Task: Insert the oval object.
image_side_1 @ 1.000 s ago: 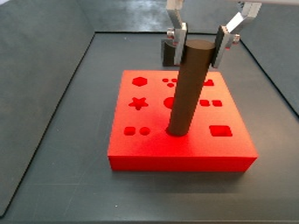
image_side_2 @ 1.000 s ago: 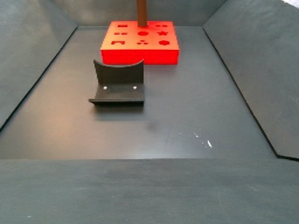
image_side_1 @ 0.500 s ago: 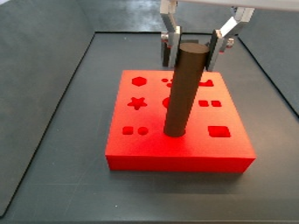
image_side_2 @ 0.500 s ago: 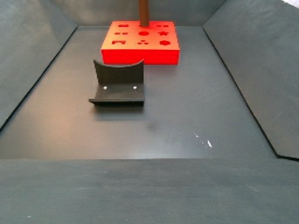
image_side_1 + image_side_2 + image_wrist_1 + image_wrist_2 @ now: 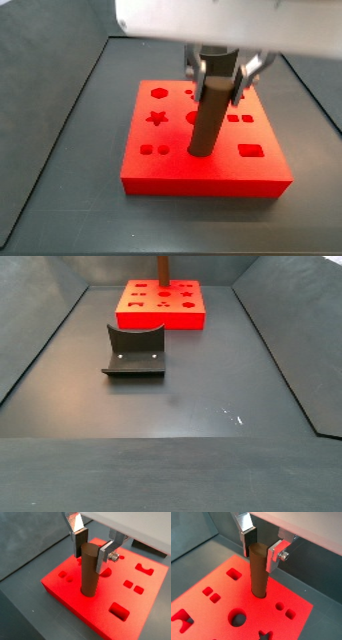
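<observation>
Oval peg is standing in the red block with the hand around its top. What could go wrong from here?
1. The oval peg stands upright in its hole in the red block, most of its length exposed. If not fully seated, it may jam or tilt when pushed.
2. The hand straddles the peg's top, its fingers close to it. Any sideways drift while retreating could lever the peg over.
3. In a side view the picture's edge cuts off the peg top, so rely on the wrist views.

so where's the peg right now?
In both wrist views the peg stands upright in a hole near the middle of one edge of the red block, its top between the gripper fingers.
</observation>
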